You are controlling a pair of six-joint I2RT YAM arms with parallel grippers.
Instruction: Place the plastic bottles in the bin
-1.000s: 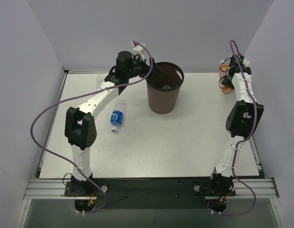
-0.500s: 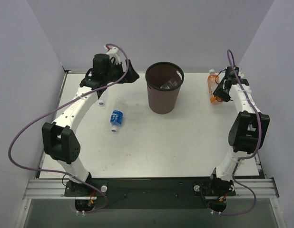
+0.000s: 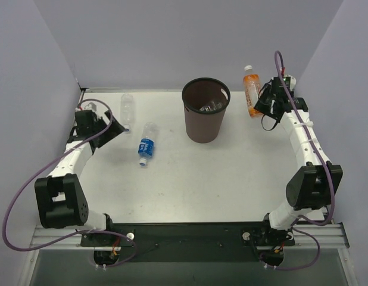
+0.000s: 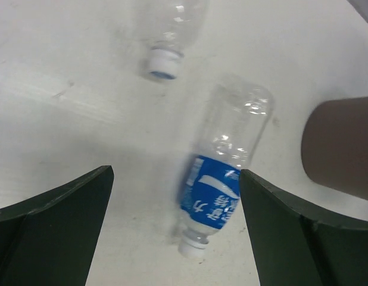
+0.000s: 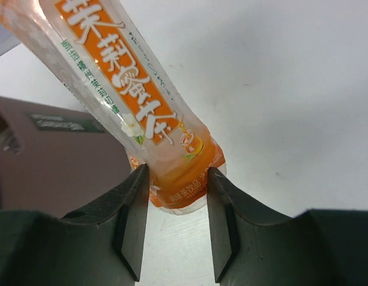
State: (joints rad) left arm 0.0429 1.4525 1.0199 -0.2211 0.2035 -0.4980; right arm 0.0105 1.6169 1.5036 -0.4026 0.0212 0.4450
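1. The left tool (image 4: 175,171) sits low over the left side of the table (image 3: 190,179). Its two dark fingers (image 4: 53,232) are spread wide and grip nothing; only bare table and the bottles beyond show between them.
2. The unlabelled clear bottle (image 3: 127,109) lies on its side near the far left corner of the table, just beyond the left tool. Its white cap points toward the near edge.
3. The blue-labelled bottle (image 3: 146,145) lies on its side a little to the right of and nearer than the unlabelled one, apart from it. Its cap also points toward the near edge. It is well clear of the bin on its right, and in the left wrist view it lies ahead of the gap between the spread fingers.
4. The bin (image 3: 205,128) stands upright on the far half of the table, about midway across, mouth open upward. Something of clear plastic (image 3: 211,107) lies inside it; I cannot tell what label it bears.
5. The orange bottle (image 3: 251,92) is held just right of the bin's rim, beside the mouth rather than over it. It is clearly slanted, white cap uppermost, and is raised off the table.
6. The right tool (image 5: 176,173) is pinching the orange bottle at its bottom end. The two fingers are pressed against opposite sides, and the brown wall of the bin is close by on its left.
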